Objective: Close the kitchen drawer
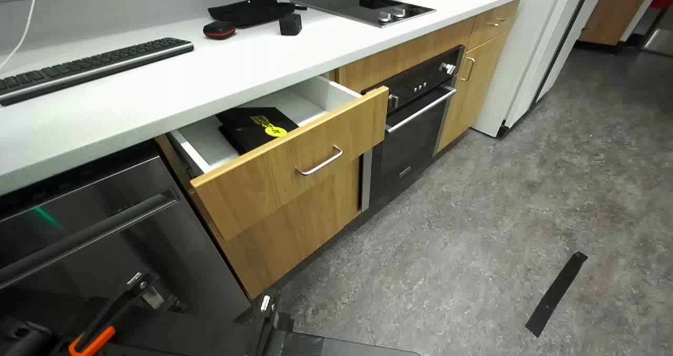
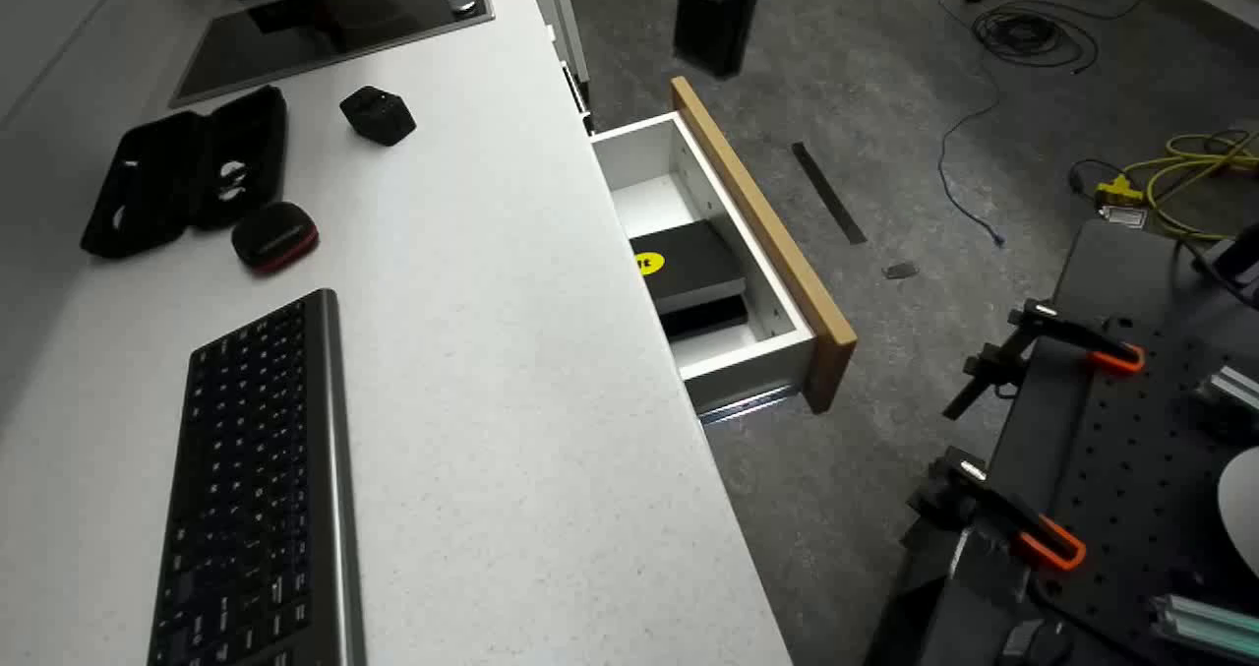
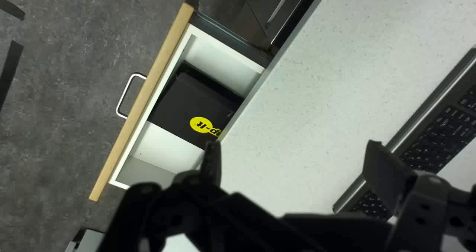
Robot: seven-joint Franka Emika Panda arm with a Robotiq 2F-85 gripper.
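The kitchen drawer [image 1: 273, 187] stands pulled out from under the white countertop, with its oak front and silver bar handle [image 1: 322, 162] facing the floor area. It also shows in an exterior view [image 2: 762, 218] and in the wrist view [image 3: 143, 99]. A black box with a yellow label [image 3: 189, 107] lies inside it. My gripper [image 3: 293, 144] is open and empty, seen above the countertop, with the left fingertip over the counter edge by the drawer. A dark blurred part [image 2: 718, 22] at the top of an exterior view may be the gripper; contact with the drawer does not show.
The white countertop [image 1: 157, 82] carries a black keyboard [image 2: 246, 479], a small black block [image 2: 379, 115], an open black case [image 2: 187, 169] and a cooktop [image 1: 363, 6]. A black oven [image 1: 415, 130] and a dishwasher [image 1: 105, 230] flank the drawer. A black table with clamps [image 2: 1111, 430] stands opposite.
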